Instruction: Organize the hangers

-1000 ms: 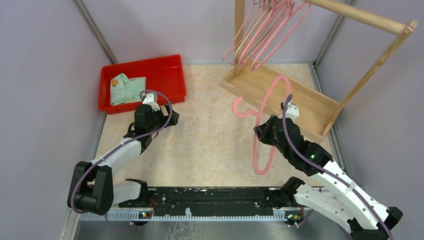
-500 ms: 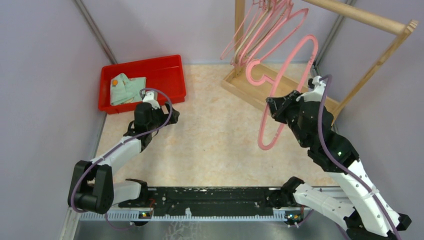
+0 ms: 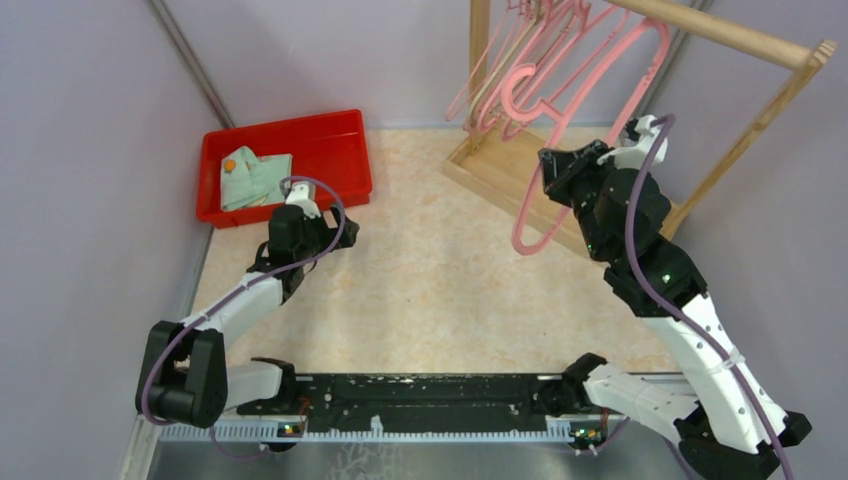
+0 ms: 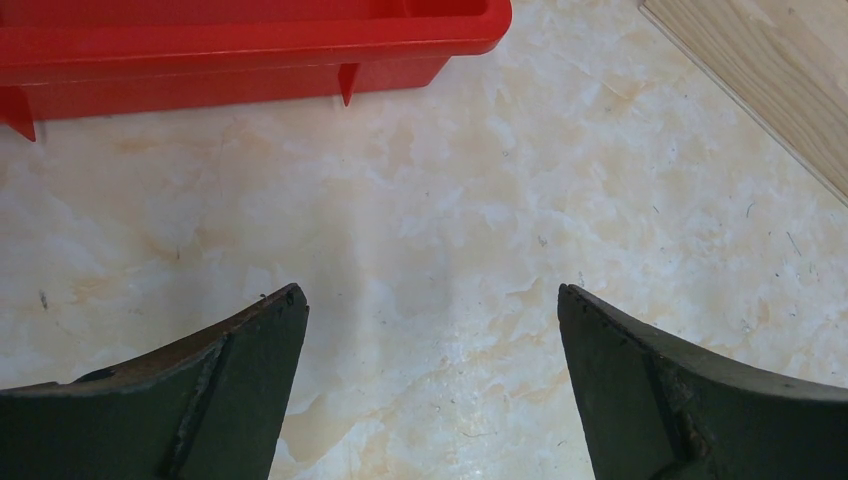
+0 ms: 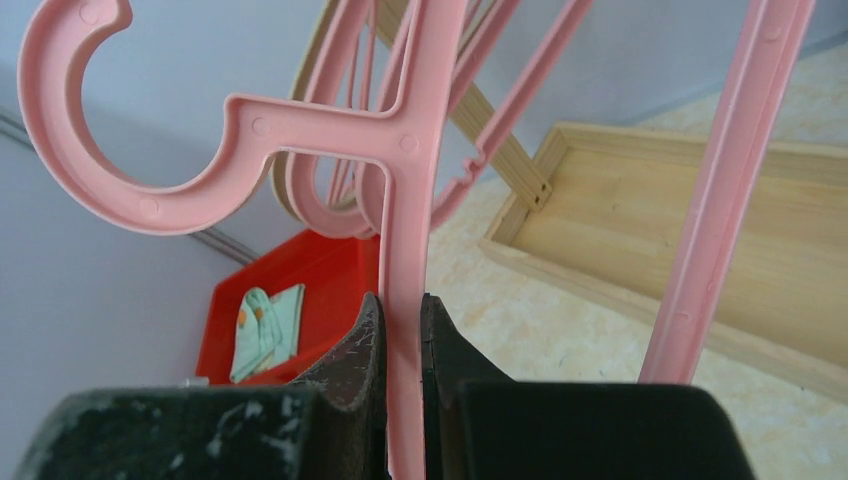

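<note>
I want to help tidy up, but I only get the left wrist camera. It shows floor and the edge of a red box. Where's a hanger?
Observer: The right pincer is shut on a pink hanger, held up in the air.
Operator: Where should it go?
Observer: There's a wooden rack at the back right, close to the lifted one.
Operator: Are others on it?
Observer: Yes, several hangers dangle from its top rail, mostly pink.
Operator: What else can't I see?
Observer: The red bin holds a folded green cloth.
</note>
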`<action>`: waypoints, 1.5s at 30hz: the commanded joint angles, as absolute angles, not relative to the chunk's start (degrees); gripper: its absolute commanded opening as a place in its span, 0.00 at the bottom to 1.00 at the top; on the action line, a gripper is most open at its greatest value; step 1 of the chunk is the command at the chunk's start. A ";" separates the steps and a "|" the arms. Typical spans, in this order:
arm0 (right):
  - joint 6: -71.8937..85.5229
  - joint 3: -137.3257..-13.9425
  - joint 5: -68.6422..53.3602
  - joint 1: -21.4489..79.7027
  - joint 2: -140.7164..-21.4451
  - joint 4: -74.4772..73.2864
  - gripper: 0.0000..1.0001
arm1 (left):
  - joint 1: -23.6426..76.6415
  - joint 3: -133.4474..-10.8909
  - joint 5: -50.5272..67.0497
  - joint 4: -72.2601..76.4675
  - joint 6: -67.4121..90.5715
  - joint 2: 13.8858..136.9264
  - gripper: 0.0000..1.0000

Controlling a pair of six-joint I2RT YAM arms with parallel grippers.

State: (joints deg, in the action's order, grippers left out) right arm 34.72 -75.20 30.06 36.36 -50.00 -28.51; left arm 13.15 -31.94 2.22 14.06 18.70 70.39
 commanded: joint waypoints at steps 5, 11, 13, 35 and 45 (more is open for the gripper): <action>33.28 -82.96 22.81 25.74 -52.81 -21.62 0.00 | 13.36 -31.90 3.19 16.21 18.18 71.50 1.00; 40.89 -78.97 6.67 12.98 -53.99 -17.07 0.00 | 13.36 -31.56 2.57 16.35 18.04 71.66 1.00; 43.13 -77.24 2.33 9.77 -54.13 -13.45 0.00 | 13.36 -31.47 2.30 16.30 17.67 71.63 1.00; 57.51 -75.46 -18.66 -11.38 -63.63 8.88 0.00 | 13.36 -33.37 0.82 15.22 16.47 73.55 1.00; 63.45 -73.94 -23.21 -18.65 -70.22 17.38 0.00 | 13.36 -34.27 0.01 14.38 16.02 73.99 1.00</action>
State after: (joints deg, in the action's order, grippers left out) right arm 59.88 -74.19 -19.90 -16.21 -68.38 8.23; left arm 13.15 -32.12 0.80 14.46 16.88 73.38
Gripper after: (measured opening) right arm 0.063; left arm 0.998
